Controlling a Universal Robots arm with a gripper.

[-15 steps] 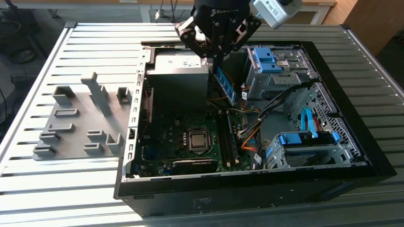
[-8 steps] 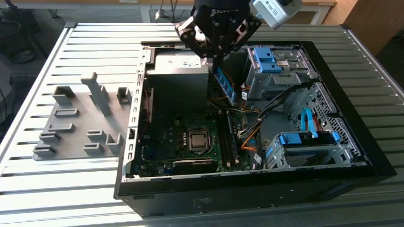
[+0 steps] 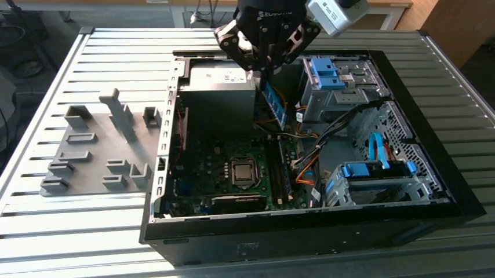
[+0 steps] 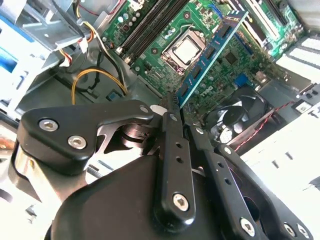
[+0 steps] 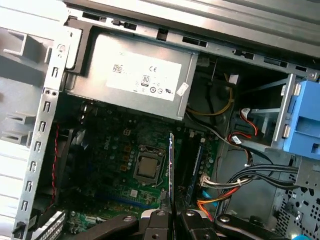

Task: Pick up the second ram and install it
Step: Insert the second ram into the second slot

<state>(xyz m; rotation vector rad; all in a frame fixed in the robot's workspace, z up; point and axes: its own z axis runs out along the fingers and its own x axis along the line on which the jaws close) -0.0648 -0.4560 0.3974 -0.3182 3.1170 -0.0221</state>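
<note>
The tool (image 3: 261, 68) hangs over the far part of the open computer case (image 3: 433, 202), its fingers (image 4: 172, 130) clenched on one end of the second ram (image 3: 272, 104). The stick is already off the grey holder block (image 3: 97, 145), which sits on the table (image 3: 46, 231) at the exterior view's left, right beside the case.

In the exterior view the ram extends from the fingertips down and toward the near side, its free end hanging above the motherboard (image 3: 208, 168) just beside the power supply (image 3: 220, 87). It is not yet seated; it looks clear of the board along its whole length.

In the second wrist view the blue-green stick (image 4: 210, 57) runs straight away from the fingers, its row of black chips visible, with the processor socket (image 4: 186, 49) to one side of it. In the first wrist view the ram (image 5: 171, 170) is seen edge-on as a thin line rising from between the pads, lying between the processor (image 5: 146, 167) and the memory slots (image 5: 192, 167).

The relation that matters: the stick's long axis appears roughly parallel to the slots, which lie just beside it and below. I judge that the remaining offset is sideways toward the slots and downward, with little rotation needed.
</note>
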